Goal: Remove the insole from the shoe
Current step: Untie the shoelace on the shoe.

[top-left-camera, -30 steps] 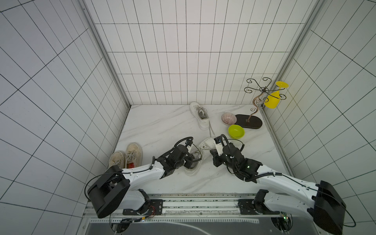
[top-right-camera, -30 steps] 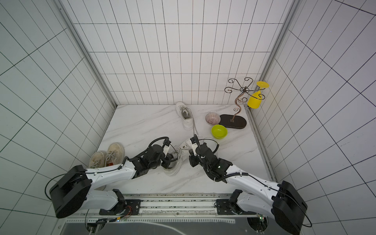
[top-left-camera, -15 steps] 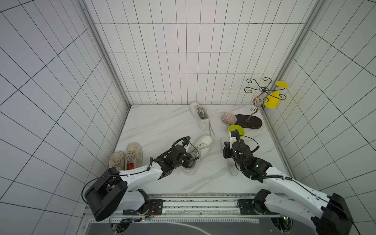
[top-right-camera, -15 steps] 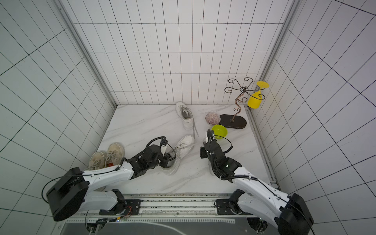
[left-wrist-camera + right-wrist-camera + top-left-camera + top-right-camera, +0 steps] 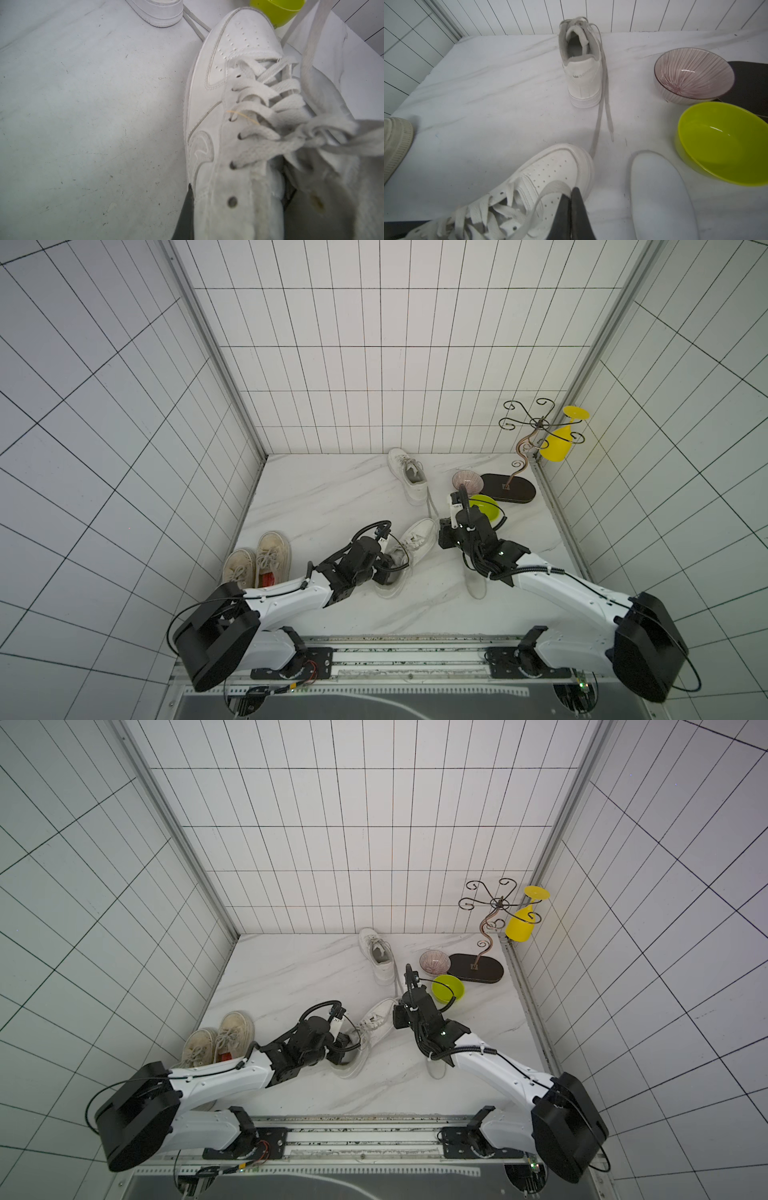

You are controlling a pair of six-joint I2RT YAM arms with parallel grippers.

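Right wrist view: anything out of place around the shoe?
The insole lies on the table beside the shoe, already out. One loose lace loops against the shut right gripper; pinched or not, I cannot tell.

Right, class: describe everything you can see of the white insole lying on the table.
The insole is plain white, thin and smooth, and looks like foam, with a rounded toe end. It lies flat on the marble table, already out of the shoe. It sits just clear of the toe of the white sneaker and close beside the green bowl. Nothing grips it. In both top views the right arm hides its toe end.
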